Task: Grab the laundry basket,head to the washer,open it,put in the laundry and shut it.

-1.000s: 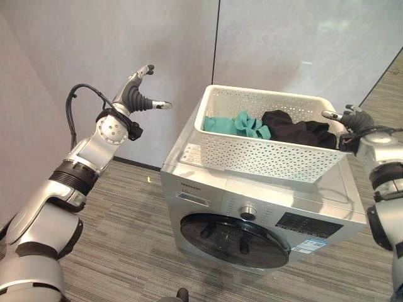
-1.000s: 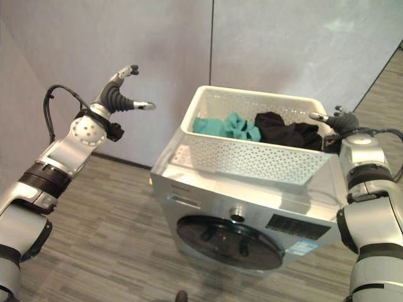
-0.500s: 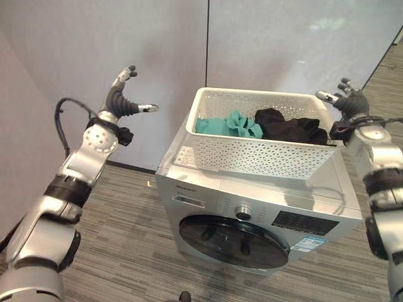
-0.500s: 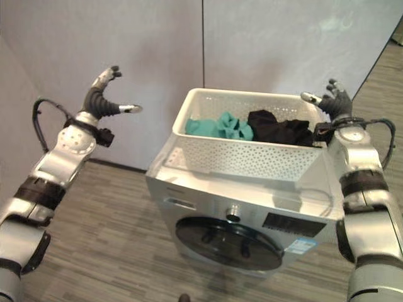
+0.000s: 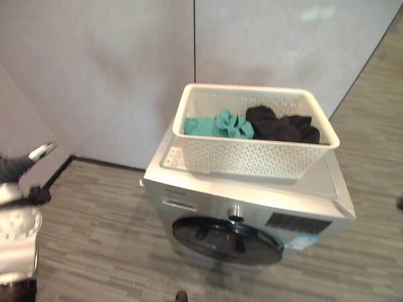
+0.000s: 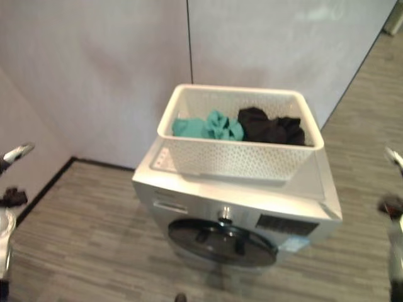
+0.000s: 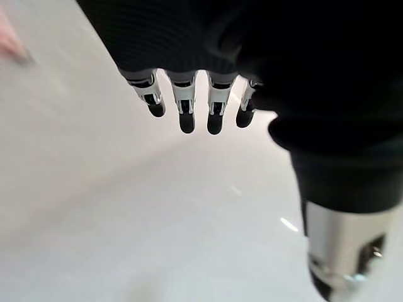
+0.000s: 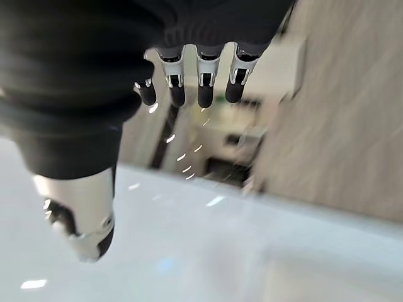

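1. Left eye view gives us the white laundry basket (image 5: 252, 148) sitting square on top of the silver washer (image 5: 208, 195), and nothing has hold of it.
2. Inside the basket, a teal garment (image 5: 217, 124) lies toward the robot's left and a black garment (image 5: 280, 126) toward its right, the two touching in the middle.
3. That perch looks sensible: with the basket parked on the lid, both hands are free for the door, and the clothes wait just above the opening.
4. Round and dark, the washer door (image 5: 227, 241) faces the robot low on the front and appears closed, so the opening step is not yet done.
5. Off at the view's left edge, the left hand (image 5: 22, 162) is well apart from the machine; its wrist view shows the fingers (image 7: 186, 107) stretched out straight with nothing between them and the thumb.
6. Over on the far side, the right hand (image 6: 393, 160) peeks in at the edge of the right eye view, also well clear of the basket.
7. Its own wrist view shows the fingers (image 8: 204, 82) held out straight and relaxed, gripping nothing.
8. My read: the carry is over, and the next call is a reach down to that door.
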You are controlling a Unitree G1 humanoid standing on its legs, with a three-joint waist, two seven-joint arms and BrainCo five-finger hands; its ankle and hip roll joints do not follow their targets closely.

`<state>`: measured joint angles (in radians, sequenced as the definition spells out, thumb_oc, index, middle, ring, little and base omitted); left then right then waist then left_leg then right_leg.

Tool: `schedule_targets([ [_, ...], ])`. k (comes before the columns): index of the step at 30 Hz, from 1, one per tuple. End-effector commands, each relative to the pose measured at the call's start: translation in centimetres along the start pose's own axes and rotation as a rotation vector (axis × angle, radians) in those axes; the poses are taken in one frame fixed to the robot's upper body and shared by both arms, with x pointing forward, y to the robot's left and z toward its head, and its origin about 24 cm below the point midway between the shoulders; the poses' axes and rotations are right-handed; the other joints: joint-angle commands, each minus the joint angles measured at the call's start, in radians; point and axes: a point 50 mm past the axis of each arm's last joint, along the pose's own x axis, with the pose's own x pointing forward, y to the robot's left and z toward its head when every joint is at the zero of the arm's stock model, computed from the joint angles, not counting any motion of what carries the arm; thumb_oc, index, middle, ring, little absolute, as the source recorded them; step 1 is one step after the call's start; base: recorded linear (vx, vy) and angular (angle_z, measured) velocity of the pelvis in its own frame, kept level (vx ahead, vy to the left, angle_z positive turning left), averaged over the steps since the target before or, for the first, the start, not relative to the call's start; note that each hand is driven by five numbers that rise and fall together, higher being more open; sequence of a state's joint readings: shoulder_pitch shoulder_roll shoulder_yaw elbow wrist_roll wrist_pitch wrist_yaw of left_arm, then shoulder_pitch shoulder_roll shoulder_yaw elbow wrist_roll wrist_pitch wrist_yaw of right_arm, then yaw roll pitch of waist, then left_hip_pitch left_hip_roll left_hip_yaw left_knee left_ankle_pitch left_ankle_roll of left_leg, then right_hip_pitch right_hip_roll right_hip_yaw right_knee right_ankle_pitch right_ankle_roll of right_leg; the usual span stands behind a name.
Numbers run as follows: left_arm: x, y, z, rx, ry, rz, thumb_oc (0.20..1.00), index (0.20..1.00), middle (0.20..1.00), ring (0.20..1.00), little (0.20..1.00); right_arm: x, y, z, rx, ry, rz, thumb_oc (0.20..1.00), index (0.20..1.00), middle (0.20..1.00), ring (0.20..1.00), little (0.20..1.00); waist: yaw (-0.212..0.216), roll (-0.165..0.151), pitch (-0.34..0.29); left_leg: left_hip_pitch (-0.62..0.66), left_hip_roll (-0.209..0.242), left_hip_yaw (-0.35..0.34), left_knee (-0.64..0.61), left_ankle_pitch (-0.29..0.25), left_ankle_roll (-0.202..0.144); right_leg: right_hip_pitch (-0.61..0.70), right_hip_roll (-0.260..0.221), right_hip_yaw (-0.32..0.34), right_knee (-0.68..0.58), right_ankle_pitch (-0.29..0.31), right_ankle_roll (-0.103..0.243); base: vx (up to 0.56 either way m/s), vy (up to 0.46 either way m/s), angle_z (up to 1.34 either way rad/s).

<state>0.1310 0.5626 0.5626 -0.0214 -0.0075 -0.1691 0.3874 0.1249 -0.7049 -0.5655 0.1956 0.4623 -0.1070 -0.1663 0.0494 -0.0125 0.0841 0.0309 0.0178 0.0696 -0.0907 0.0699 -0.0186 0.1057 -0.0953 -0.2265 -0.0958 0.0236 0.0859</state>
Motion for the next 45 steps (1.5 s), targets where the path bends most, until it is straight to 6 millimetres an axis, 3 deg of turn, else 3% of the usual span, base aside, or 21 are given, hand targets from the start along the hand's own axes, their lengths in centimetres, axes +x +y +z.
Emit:
schedule_targets([
  [1,0.4,0.9,1.5,-0.098,-0.104,0.052,1.000,1.000,1.000,1.000,1.000,1.2,-2.2,4.0,-0.035,-0.197,-0.081,1.000,1.000,1.000,1.000,1.000,0.016,-0.035,-0.014,0.004,0.083,-0.026,0.065,-0.112,-0.050,-0.041,0.000,0.039,0.009,-0.075,0.013,-0.12,-0.187,0.05],
  [3,-1.9,2.0,-1.5,-0.149,0.044,0.088,1.000,1.000,1.000,1.000,1.000,0.0,-5.9,3.0,-0.114,-0.141,-0.192,1.000,1.000,1.000,1.000,1.000,0.029,-0.053,0.021,-0.053,0.101,-0.034,0.104,-0.076,-0.069,-0.050,0.011,0.021,0.009,-0.080,0.000,-0.19,-0.200,0.05],
  [6,-2.8,1.8,-3.0,-0.195,0.127,0.105,1.000,1.000,1.000,1.000,1.000,-0.8,-7.3,1.7,-0.147,-0.080,-0.242,1.000,1.000,1.000,1.000,1.000,0.029,-0.063,0.034,-0.095,0.103,-0.035,0.095,-0.037,-0.084,-0.067,0.007,-0.008,0.009,-0.076,-0.005,-0.22,-0.124,0.24],
  [7,-3.3,1.0,-4.1,-0.234,0.186,0.103,1.000,1.000,1.000,1.000,1.000,-1.2,-7.2,0.9,-0.130,-0.050,-0.250,1.000,1.000,1.000,1.000,1.000,0.019,-0.074,0.044,-0.107,0.110,0.002,0.105,-0.051,-0.084,-0.081,-0.001,-0.032,0.009,-0.071,-0.004,-0.41,-0.172,0.48],
  [9,-4.9,-1.5,-6.3,-0.314,0.333,-0.007,1.000,1.000,1.000,1.000,1.000,-2.1,-6.2,-1.7,-0.133,0.047,-0.218,1.000,1.000,1.000,1.000,1.000,-0.015,-0.086,0.060,-0.103,0.139,0.115,0.269,-0.100,-0.069,-0.130,-0.025,-0.081,0.009,-0.041,-0.010,-0.40,-0.132,0.88],
  [12,-6.8,-3.3,-7.9,-0.337,0.447,-0.101,1.000,1.000,1.000,1.000,1.000,-2.5,-4.8,-3.2,-0.157,0.108,-0.158,1.000,1.000,1.000,1.000,1.000,-0.040,-0.066,0.064,-0.065,0.193,0.130,0.544,-0.140,-0.072,-0.154,-0.018,-0.105,0.009,-0.037,-0.024,-0.22,0.005,0.41],
  [14,-6.8,-3.7,-7.7,-0.352,0.447,-0.115,1.000,1.000,1.000,1.000,1.000,-2.2,-4.3,-3.2,-0.160,0.114,-0.138,1.000,1.000,1.000,1.000,1.000,-0.050,-0.055,0.061,-0.030,0.191,0.115,0.557,-0.144,-0.076,-0.158,-0.014,-0.113,0.009,-0.034,-0.021,-0.14,0.108,0.23],
  [17,-6.4,-5.3,-6.9,-0.392,0.429,-0.139,1.000,1.000,1.000,1.000,1.000,-1.8,-2.4,-2.8,-0.074,0.080,-0.096,1.000,1.000,1.000,1.000,1.000,-0.086,-0.016,0.044,0.096,0.146,0.071,0.462,-0.162,-0.091,-0.210,-0.009,-0.112,0.009,0.006,0.002,-0.15,0.167,0.10],
  [19,-6.3,-6.4,-6.3,-0.388,0.409,-0.179,1.000,1.000,1.000,1.000,1.000,-2.3,-1.7,-2.6,-0.013,0.051,-0.092,1.000,1.000,1.000,1.000,1.000,-0.118,0.009,0.033,0.164,0.122,0.079,0.296,-0.242,-0.068,-0.247,-0.021,-0.110,0.009,0.029,0.024,-0.29,0.315,0.33],
  [20,-6.2,-7.1,-5.7,-0.380,0.387,-0.220,1.000,1.000,1.000,1.000,1.000,-2.6,-1.8,-2.3,0.004,0.028,-0.117,1.000,1.000,1.000,1.000,1.000,-0.140,0.019,0.038,0.171,0.081,0.084,0.224,-0.331,-0.030,-0.290,-0.050,-0.092,0.009,0.071,0.048,-0.30,0.305,0.47],
  [21,-6.2,-7.1,-5.7,-0.380,0.386,-0.221,1.000,1.000,1.000,1.000,1.000,-2.6,-1.8,-2.3,0.004,0.028,-0.118,1.000,1.000,1.000,1.000,1.000,-0.138,0.017,0.037,0.169,0.077,0.085,0.224,-0.331,-0.026,-0.292,-0.054,-0.090,0.009,0.073,0.051,-0.31,0.311,0.30],
  [23,-6.0,-7.9,-5.0,-0.386,0.361,-0.264,1.000,1.000,1.000,1.000,1.000,-2.8,-0.6,-2.0,0.017,0.002,-0.107,1.000,1.000,1.000,1.000,1.000,-0.150,0.020,0.059,0.170,0.009,0.097,0.156,-0.382,0.018,-0.339,-0.105,-0.088,0.009,0.111,0.083,-0.35,0.307,0.02],
  [26,-6.2,-7.8,-5.0,-0.359,0.355,-0.282,1.000,1.000,1.000,1.000,1.000,-3.4,0.0,-2.1,0.053,0.000,-0.082,1.000,1.000,1.000,1.000,1.000,-0.157,0.013,0.080,0.168,-0.022,0.109,0.141,-0.367,0.038,-0.351,-0.129,-0.090,0.009,0.113,0.094,-0.33,0.231,-0.17],
  [30,-6.7,-7.5,-5.3,-0.335,0.363,-0.304,1.000,1.000,1.000,1.000,1.000,-4.1,1.4,-2.7,0.076,0.018,-0.018,1.000,1.000,1.000,1.000,1.000,-0.166,0.015,0.120,0.143,-0.035,0.128,0.135,-0.325,0.062,-0.351,-0.133,-0.043,0.115,0.059,0.080,-0.28,0.122,-0.11],
  [33,-7.3,-8.0,-4.9,-0.348,0.357,-0.348,1.000,1.000,1.000,1.000,1.000,-4.6,2.9,-3.5,0.042,0.056,0.057,1.000,1.000,1.000,1.000,1.000,-0.159,0.017,0.117,0.110,-0.045,0.108,0.111,-0.281,0.081,-0.330,-0.128,0.073,0.260,0.037,0.064,-0.21,0.036,-0.18],
  [34,-7.8,-8.5,-4.8,-0.352,0.362,-0.386,1.000,1.000,1.000,1.000,1.000,-4.9,4.0,-4.3,-0.029,0.097,0.137,1.000,1.000,1.000,1.000,1.000,-0.141,0.012,0.094,0.104,-0.050,0.094,0.092,-0.272,0.083,-0.283,-0.122,0.128,0.257,0.012,0.064,-0.13,-0.018,-0.05],
  [35,-7.8,-8.5,-4.8,-0.351,0.362,-0.385,1.000,1.000,1.000,1.000,1.000,-4.9,4.0,-4.3,-0.030,0.097,0.138,1.000,1.000,1.000,1.000,1.000,-0.140,0.009,0.093,0.102,-0.052,0.096,0.092,-0.268,0.083,-0.284,-0.123,0.130,0.252,0.018,0.063,-0.07,-0.105,-0.25],
  [36,-8.2,-8.9,-4.4,-0.367,0.358,-0.424,1.000,1.000,1.000,1.000,1.000,-5.0,5.0,-4.6,-0.192,0.123,0.249,1.000,1.000,1.000,1.000,1.000,-0.113,-0.003,0.073,0.090,-0.052,0.083,0.088,-0.266,0.086,-0.251,-0.138,0.155,0.232,0.034,0.072,-0.04,-0.128,-0.33],
  [40,-8.9,-10.2,-3.8,-0.402,0.360,-0.491,1.000,1.000,1.000,1.000,1.000,-4.9,6.6,-4.9,-0.410,0.124,0.383,1.000,1.000,1.000,1.000,1.000,-0.072,-0.029,0.047,0.064,-0.055,0.081,0.087,-0.255,0.085,-0.216,-0.169,0.150,0.143,0.071,0.082,-0.02,-0.133,-0.21],
  [41,-9.4,-11.4,-3.4,-0.411,0.358,-0.557,1.000,1.000,1.000,1.000,1.000,-4.6,7.9,-5.3,-0.527,0.120,0.447,1.000,1.000,1.000,1.000,1.000,-0.048,-0.044,0.049,0.060,-0.054,0.075,0.086,-0.251,0.082,-0.213,-0.172,0.145,0.118,0.077,0.088,-0.02,-0.191,-0.11],
  [45,-10.5,-13.3,-2.4,-0.443,0.349,-0.661,1.000,1.000,1.000,1.000,1.000,-4.4,11.2,-6.4,-0.589,0.126,0.556,1.000,1.000,1.000,1.000,1.000,-0.014,-0.055,0.042,0.059,-0.046,0.070,0.070,-0.236,0.068,-0.182,-0.176,0.098,0.077,0.077,0.094,0.02,-0.122,0.02],
])
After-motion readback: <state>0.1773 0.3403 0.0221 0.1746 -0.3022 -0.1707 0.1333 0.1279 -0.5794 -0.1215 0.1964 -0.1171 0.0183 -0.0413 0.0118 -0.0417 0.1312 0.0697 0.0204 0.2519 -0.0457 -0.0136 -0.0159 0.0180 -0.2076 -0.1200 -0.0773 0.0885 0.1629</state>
